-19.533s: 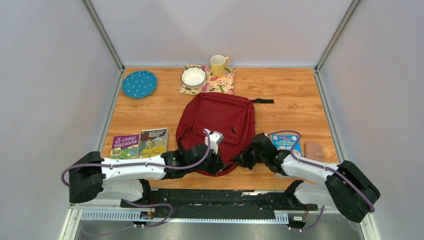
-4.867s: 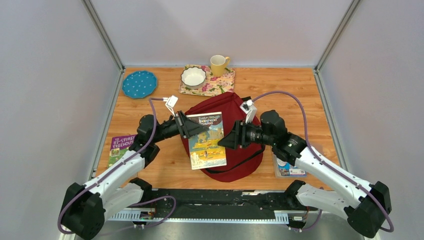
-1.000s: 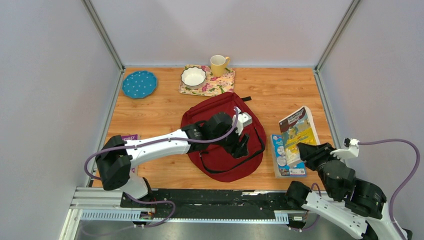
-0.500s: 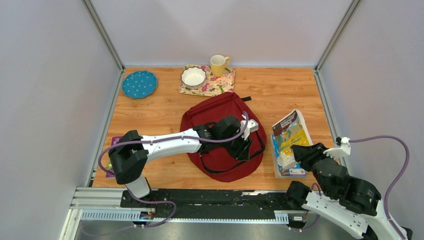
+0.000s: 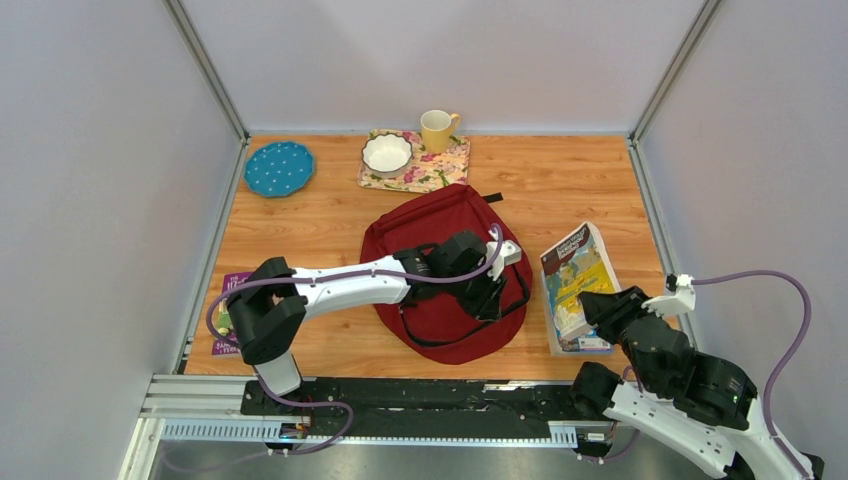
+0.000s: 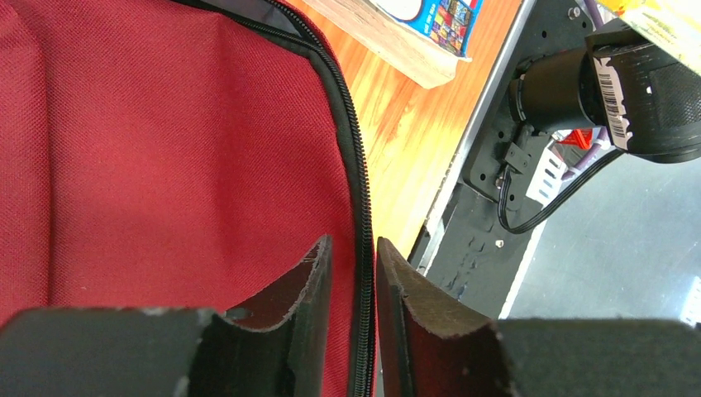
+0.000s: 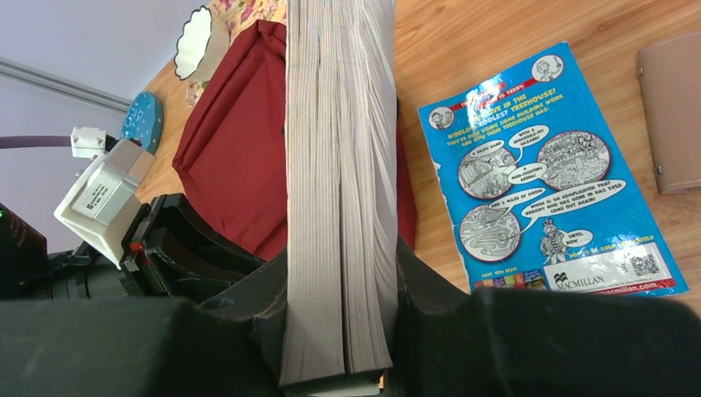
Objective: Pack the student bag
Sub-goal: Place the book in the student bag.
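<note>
Student bag (image 5: 440,265), a large dark red soft fabric backpack with black zippers, lies flat and a bit crumpled mid-way across the orange-brown wooden table (image 5: 570,180). The black zipper edge of its opening loops along its near right side. Left gripper (image 6: 349,248) is down on the bag's right edge. Its 2 black fingers (image 6: 298,281) are nearly together, with the black zipper track (image 6: 354,124) running between them. A slit of gap shows, so can't tell if they actually pinch it. White left arm (image 5: 340,285) lies across the bag's near-left part and hides it.

Just beside the bag's right edge, right gripper (image 7: 340,265) is clenched on a thick yellow-covered paperback book (image 5: 573,272). It presses on both covers, with the page edges facing the wrist camera, and the book is tilted up off the table. Below it, a glossy blue comic-style book (image 7: 550,178) lies flat, mostly hidden from above by the held book and gripper. 1 tan leather-look case (image 7: 674,107) lies beyond the blue book, on the side away from the bag.

At the far edge, a floral fabric placemat (image 5: 445,170) carries a white scalloped bowl (image 5: 386,153), with a yellow ceramic mug (image 5: 436,130) at its back. A blue dotted plate (image 5: 279,167) sits far left. A purple-covered book (image 5: 225,305) lies near left, partly behind the left arm's elbow.
</note>
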Motion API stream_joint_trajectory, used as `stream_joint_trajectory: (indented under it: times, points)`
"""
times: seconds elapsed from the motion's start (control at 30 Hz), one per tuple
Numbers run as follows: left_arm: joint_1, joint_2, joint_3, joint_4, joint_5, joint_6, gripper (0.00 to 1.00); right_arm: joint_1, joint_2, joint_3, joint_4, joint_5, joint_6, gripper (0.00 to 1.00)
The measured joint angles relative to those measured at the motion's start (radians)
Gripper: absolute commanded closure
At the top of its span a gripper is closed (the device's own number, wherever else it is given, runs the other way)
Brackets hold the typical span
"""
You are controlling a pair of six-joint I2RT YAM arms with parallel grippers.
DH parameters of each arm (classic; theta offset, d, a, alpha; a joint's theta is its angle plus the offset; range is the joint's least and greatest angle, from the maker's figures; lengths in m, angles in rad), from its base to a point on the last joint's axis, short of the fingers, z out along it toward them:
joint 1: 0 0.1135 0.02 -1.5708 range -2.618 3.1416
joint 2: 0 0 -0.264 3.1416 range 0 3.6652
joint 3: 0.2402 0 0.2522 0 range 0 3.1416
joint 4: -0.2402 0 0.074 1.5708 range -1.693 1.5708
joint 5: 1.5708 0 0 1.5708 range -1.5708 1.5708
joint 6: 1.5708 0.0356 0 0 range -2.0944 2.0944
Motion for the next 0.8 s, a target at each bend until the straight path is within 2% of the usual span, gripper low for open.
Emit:
stream_joint_trajectory:
  times: [0.07, 0.1, 0.13, 0.27, 0.37, 0.7, 0.8]
  points:
    - [0.0, 0.0, 0.0, -0.001, -0.001, 0.0, 0.71, 0.0, -0.001, -0.006, 0.0, -0.005, 0.006, 1.0]
    - [0.0, 0.0, 0.0, -0.002, -0.001, 0.0, 0.8, 0.0, -0.002, -0.008, 0.0, -0.01, 0.01, 1.0]
    - [0.0, 0.0, 0.0, -0.003, -0.003, 0.0, 0.82, 0.0, -0.002, -0.009, 0.0, -0.014, 0.013, 1.0]
    - [0.0, 0.0, 0.0, -0.013, -0.008, 0.001, 0.83, 0.0, -0.007, -0.009, 0.0, -0.022, 0.021, 1.0]
    - [-0.001, 0.0, 0.0, -0.021, -0.018, 0.001, 0.82, 0.0, -0.008, -0.009, 0.0, -0.024, 0.024, 1.0]
    - [-0.003, 0.0, -0.005, -0.042, -0.024, 0.004, 0.64, 0.0, -0.008, -0.01, 0.0, -0.031, 0.031, 1.0]
    - [-0.005, 0.0, -0.013, -0.046, -0.021, 0.005, 0.63, 0.0, -0.008, -0.01, 0.0, -0.031, 0.031, 1.0]
